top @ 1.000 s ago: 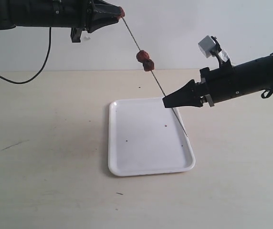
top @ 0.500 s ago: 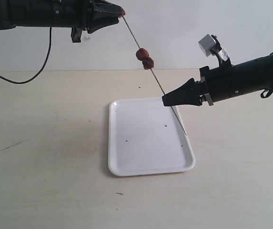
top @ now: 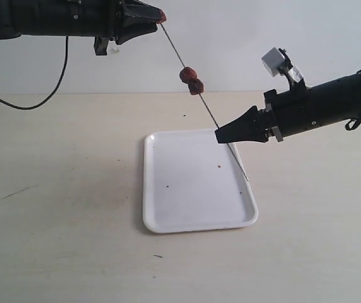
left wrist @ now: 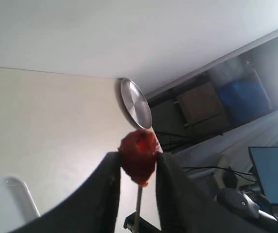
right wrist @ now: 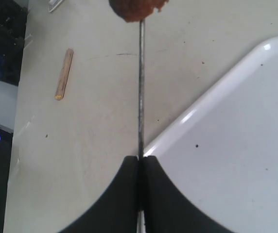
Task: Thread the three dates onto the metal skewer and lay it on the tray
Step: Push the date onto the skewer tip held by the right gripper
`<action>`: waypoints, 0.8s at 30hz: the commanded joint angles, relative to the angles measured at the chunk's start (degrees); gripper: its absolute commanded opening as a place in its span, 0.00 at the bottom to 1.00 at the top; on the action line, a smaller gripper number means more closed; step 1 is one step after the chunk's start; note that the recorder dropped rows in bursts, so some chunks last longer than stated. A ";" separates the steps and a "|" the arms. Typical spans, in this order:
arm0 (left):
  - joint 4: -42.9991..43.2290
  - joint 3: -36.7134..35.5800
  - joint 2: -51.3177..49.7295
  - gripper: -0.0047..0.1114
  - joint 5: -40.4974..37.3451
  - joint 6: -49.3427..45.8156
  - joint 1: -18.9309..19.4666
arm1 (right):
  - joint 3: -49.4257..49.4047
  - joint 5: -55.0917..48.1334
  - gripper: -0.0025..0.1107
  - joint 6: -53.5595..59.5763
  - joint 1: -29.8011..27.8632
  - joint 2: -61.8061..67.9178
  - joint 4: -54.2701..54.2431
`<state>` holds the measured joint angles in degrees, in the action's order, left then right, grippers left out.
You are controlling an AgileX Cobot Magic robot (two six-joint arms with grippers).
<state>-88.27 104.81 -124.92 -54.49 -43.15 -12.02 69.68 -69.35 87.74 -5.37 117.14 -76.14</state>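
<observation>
- While it slants in the air above the tray point(top: 199, 225), the skewer point(top: 207, 111) carries two dates point(top: 191, 79) mid-length.
- At its upper tip, the third date point(left wrist: 138, 157) is pinched by the left jaws.
- Lower down, the right jaws clamp its shaft.
- Beneath, the tray lies on the counter point(top: 60, 189).

**One date pinched at the fingertips**

The left gripper point(left wrist: 138, 156) has its two dark fingers point(left wrist: 102, 194) closed on a single wrinkled red-brown date point(left wrist: 140, 165), gripped right at their tips. The thin metal skewer point(left wrist: 138, 206) runs out of the date and down away from the fingers. A rounded corner of the white tray point(left wrist: 5, 204) lies on the pale table point(left wrist: 46, 121). Farther off, a round metal disc point(left wrist: 135, 103) sits near the table's edge, and a blue screen point(left wrist: 275, 170) shows beyond it.
</observation>
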 commanded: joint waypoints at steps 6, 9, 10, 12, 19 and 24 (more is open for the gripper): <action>-0.34 -0.25 0.21 0.27 -3.34 -1.66 0.09 | -0.10 0.57 0.02 0.68 0.04 -0.26 -3.13; 0.35 -0.25 0.21 0.27 -3.77 -1.79 0.09 | -0.10 0.73 0.02 0.68 0.04 -0.26 -3.68; 0.69 -0.25 0.21 0.27 -3.77 -1.79 0.09 | -0.10 0.73 0.02 0.68 0.04 -0.26 -3.68; 1.12 -0.25 0.21 0.27 -3.77 -1.79 0.09 | -0.10 0.73 0.02 0.68 0.04 -0.26 -3.80; 1.23 -0.25 0.21 0.27 -2.45 -1.79 0.09 | -0.10 -0.17 0.02 2.09 0.04 -0.26 -3.81; 1.23 -0.25 0.21 0.27 -0.30 -2.15 0.09 | -0.10 -0.17 0.02 2.09 0.04 -0.26 -3.21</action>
<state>-86.78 104.81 -124.92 -56.24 -44.58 -12.02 69.68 -68.79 88.96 -5.37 117.14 -78.88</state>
